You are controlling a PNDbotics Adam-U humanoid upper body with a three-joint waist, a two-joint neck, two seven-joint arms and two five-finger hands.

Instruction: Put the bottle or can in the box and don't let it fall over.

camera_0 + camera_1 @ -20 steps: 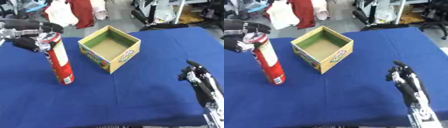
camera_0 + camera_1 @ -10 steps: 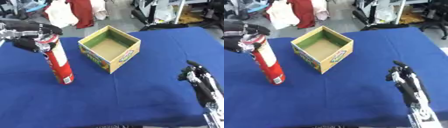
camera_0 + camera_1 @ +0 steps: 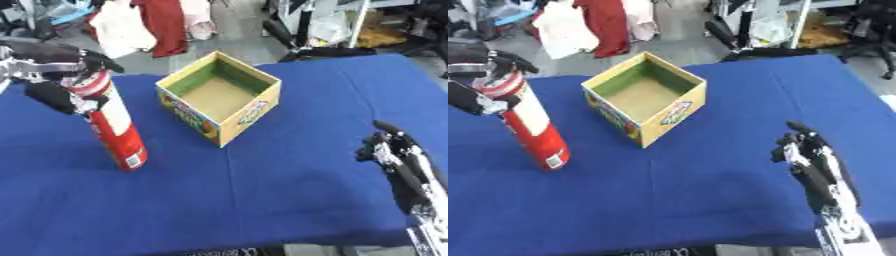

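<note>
A tall red can (image 3: pixel 114 125) with a white label stands on the blue table (image 3: pixel 262 190), leaning a little. My left hand (image 3: pixel 59 65) has its fingers curled round the can's top. The open cardboard box (image 3: pixel 220 96), green and brown inside with printed sides, sits to the right of the can, with nothing in it. My right hand (image 3: pixel 394 150) rests open near the lower right, fingers up, well clear of the box.
Red and white cloths (image 3: pixel 144 22) hang beyond the table's far edge, beside chair legs and metal stands (image 3: pixel 324 30). Blue cloth covers the whole table.
The can has shifted only slightly in my left hand, its tilt varying a little. The right hand has not moved.
</note>
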